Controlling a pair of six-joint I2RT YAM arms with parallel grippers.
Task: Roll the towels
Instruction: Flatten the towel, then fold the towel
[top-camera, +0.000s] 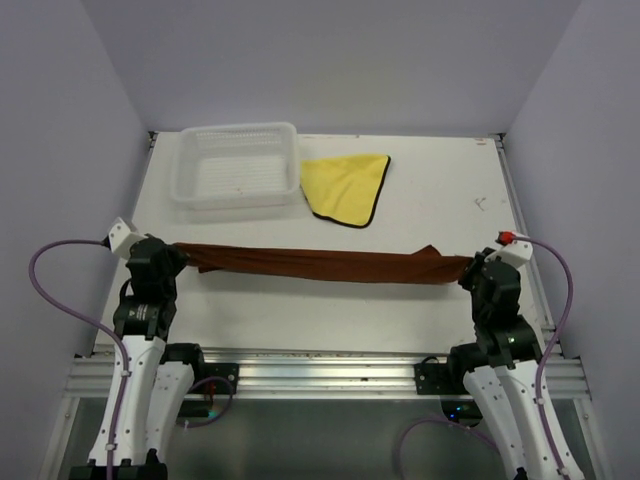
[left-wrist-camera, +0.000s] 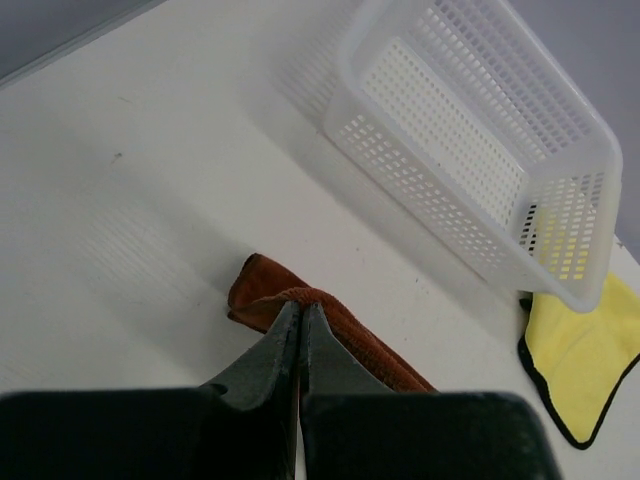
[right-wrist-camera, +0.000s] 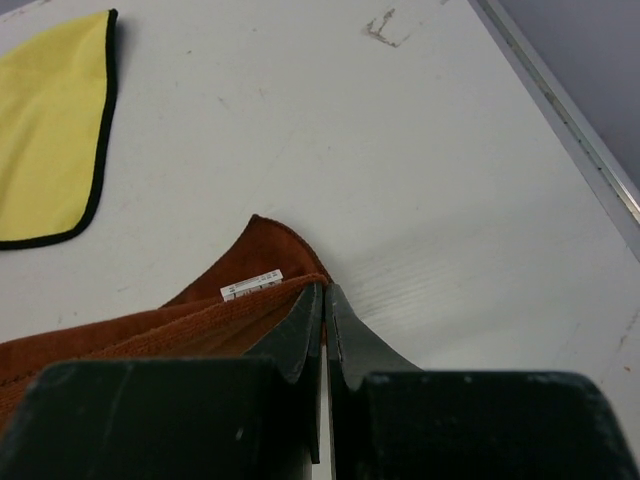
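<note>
Stretched rust-brown towel (top-camera: 320, 263) clamped at ends by left end effector (top-camera: 184, 258), right end effector (top-camera: 466, 270), over bench (top-camera: 430, 205) (yellow towel (top-camera: 345, 187) flat beside basket (top-camera: 238, 166)).

White bench (top-camera: 420, 200), matt and plain, boxed in on three sides by bare pale-lilac walls: back wall (top-camera: 340, 60), left wall (top-camera: 55, 150), right wall (top-camera: 595, 120). Lit softly and evenly from above, with only faint shadows. Edged down the right side by a grey metal strip (right-wrist-camera: 560, 110). Marked near the far right corner by a small dark scuff (top-camera: 480, 203). Closed off at the near edge by a silver slotted rail (top-camera: 320, 372), with a dull grey surface below, too dim to tell apart.
</note>
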